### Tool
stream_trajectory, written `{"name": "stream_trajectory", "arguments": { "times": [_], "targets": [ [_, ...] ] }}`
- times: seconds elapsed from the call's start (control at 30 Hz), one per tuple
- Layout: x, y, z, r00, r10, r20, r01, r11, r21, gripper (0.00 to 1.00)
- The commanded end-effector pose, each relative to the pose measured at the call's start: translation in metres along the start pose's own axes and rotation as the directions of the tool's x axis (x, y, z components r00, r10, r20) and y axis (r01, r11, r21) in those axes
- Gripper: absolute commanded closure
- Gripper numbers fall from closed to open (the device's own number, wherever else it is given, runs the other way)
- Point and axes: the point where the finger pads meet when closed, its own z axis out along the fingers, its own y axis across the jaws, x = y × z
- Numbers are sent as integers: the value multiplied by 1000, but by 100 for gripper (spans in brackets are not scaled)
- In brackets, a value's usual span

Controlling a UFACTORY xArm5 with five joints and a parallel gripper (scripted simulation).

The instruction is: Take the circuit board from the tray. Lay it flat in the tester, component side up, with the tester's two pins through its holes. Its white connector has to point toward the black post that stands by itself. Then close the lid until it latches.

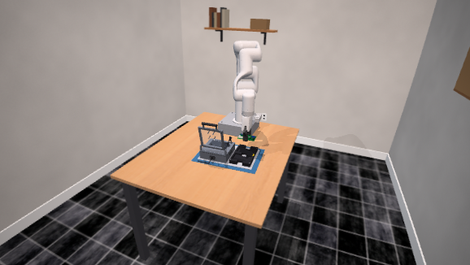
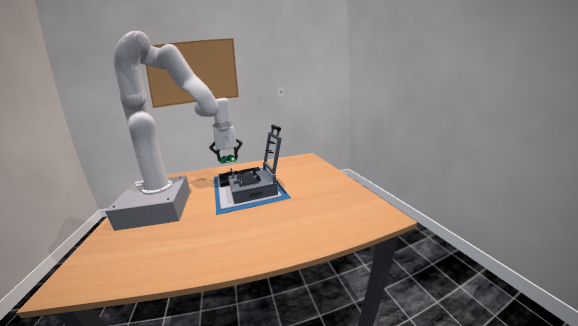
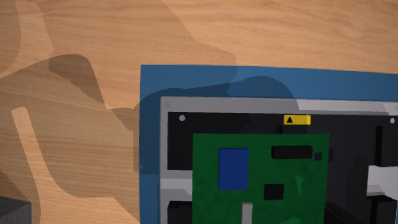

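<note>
The green circuit board (image 3: 260, 177) hangs component side up between the fingers of my gripper (image 2: 227, 152), with a blue part and black chips facing the wrist camera. It is held in the air above the back part of the black tray (image 3: 280, 131), and it also shows in the exterior and top views (image 2: 229, 159) (image 1: 248, 137). The grey tester (image 2: 252, 186) (image 1: 215, 149) stands beside the tray on the blue mat (image 3: 150, 125). Its lid (image 2: 271, 149) (image 1: 209, 133) stands open and upright. The fingertips are outside the wrist view. The pins and the lone post are too small to make out.
The arm's grey base block (image 2: 147, 202) sits on the wooden table behind the mat. A yellow warning label (image 3: 297, 119) marks the tray's right rim, as seen in the top view. The upright lid frame rises well above the tester on its far side.
</note>
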Motion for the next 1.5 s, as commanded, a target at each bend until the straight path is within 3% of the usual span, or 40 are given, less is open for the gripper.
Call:
{"name": "stream_trajectory", "arguments": {
  "times": [0.0,0.7,1.47],
  "targets": [
    [0,1,-1,1000,-4,-1,4,1000,-3,21],
    [0,1,-1,998,-67,-1,67,998,-3,21],
    [0,1,-1,962,-272,0,272,962,-3,21]
  ]
}}
